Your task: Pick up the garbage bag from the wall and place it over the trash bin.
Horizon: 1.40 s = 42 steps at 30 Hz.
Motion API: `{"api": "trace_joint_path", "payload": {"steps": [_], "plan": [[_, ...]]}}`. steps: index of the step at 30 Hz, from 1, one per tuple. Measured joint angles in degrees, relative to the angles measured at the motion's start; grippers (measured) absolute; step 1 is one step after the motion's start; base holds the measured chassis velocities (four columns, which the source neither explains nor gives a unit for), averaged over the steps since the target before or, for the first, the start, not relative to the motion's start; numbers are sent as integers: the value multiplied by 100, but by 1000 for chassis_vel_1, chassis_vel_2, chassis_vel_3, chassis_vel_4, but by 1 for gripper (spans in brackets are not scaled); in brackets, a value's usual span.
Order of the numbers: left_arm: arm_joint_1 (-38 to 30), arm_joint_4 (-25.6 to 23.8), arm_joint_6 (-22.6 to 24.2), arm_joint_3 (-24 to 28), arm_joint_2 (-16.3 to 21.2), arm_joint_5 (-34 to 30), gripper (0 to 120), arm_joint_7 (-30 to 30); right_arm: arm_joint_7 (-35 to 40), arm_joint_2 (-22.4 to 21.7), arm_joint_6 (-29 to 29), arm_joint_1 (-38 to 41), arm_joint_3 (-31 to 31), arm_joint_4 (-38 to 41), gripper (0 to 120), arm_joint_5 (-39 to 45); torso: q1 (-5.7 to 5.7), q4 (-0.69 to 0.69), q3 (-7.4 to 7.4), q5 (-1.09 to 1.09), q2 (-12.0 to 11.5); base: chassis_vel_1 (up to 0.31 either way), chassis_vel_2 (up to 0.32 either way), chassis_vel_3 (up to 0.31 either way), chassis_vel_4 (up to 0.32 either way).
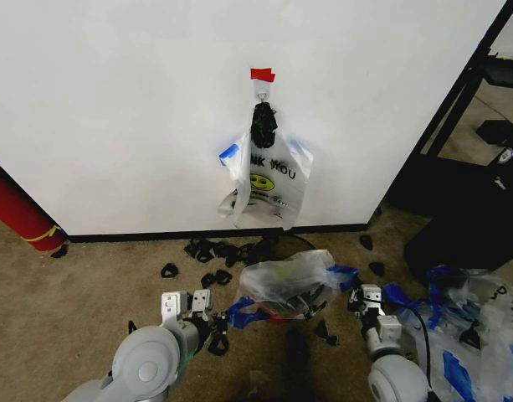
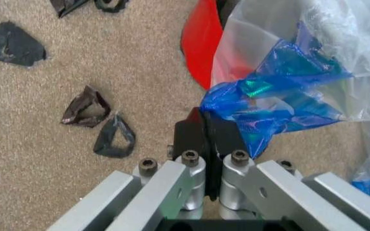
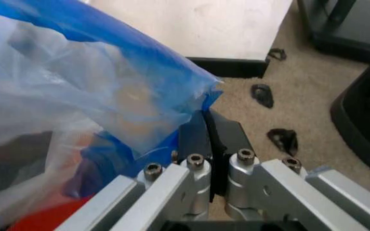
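A translucent garbage bag (image 1: pixel 287 283) with blue handles lies spread over the red trash bin (image 1: pixel 274 319) on the carpet. My left gripper (image 1: pixel 225 316) is shut on the bag's blue handle (image 2: pixel 269 103) at the bin's left side, its fingers (image 2: pixel 194 137) pressed together beside the red bin wall (image 2: pixel 201 43). My right gripper (image 1: pixel 356 295) is shut on the opposite blue handle (image 3: pixel 172 82), and a bit of the red bin (image 3: pixel 44 220) shows below the plastic. A second bag (image 1: pixel 269 180) with a smiley face hangs from the hook on the white wall (image 1: pixel 114 109).
Black scraps (image 1: pixel 210 251) litter the carpet along the baseboard and near the left gripper (image 2: pixel 85 108). More bags (image 1: pixel 478 335) are heaped at the right. A long red cylinder (image 1: pixel 17 209) leans at the left, and dark furniture (image 1: pixel 469 193) stands at the right.
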Motion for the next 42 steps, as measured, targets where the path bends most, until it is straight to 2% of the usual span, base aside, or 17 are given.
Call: {"api": "trace_joint_path", "payload": {"steps": [15,24,28,32,33,34,37,40,42], "plan": [[-171,607,-356,223,-309,722,0,133,77,301,8,881,-295,-939,0,98,0,-1,0,0,0,0,0,0,0],[-95,649,-330,254,-361,888,0,176,62,381,46,1211,-426,-1181,0,160,0,0,0,0,0,0,0,0,0],[113,395,-317,116,-271,998,1,262,-74,263,169,998,-360,-960,0,172,0,0,-1,0,0,0,0,0,0],[400,-244,-210,-168,-142,1041,18,296,-153,35,395,518,-204,-476,16,-46,0,-1,-1,1,0,0,0,0,0],[400,-244,-210,-168,-142,1041,18,296,-153,35,395,518,-204,-476,16,-46,0,-1,-1,1,0,0,0,0,0],[456,-382,-175,-208,-121,1044,23,296,-166,-5,437,409,-156,-372,20,-98,0,0,-1,1,0,0,0,0,0],[623,-865,80,-348,-54,1047,36,254,-285,-120,722,-56,92,-26,33,-512,0,-2,-1,0,0,0,0,0,0],[852,-1209,257,-458,1,1053,48,185,-516,-205,1139,-473,303,145,45,-1021,-1,-2,-1,2,0,0,0,0,0],[930,-1286,283,-478,9,1068,51,168,-571,-212,1232,-581,371,201,48,-1120,-1,-1,-1,1,0,0,0,0,0]]}}
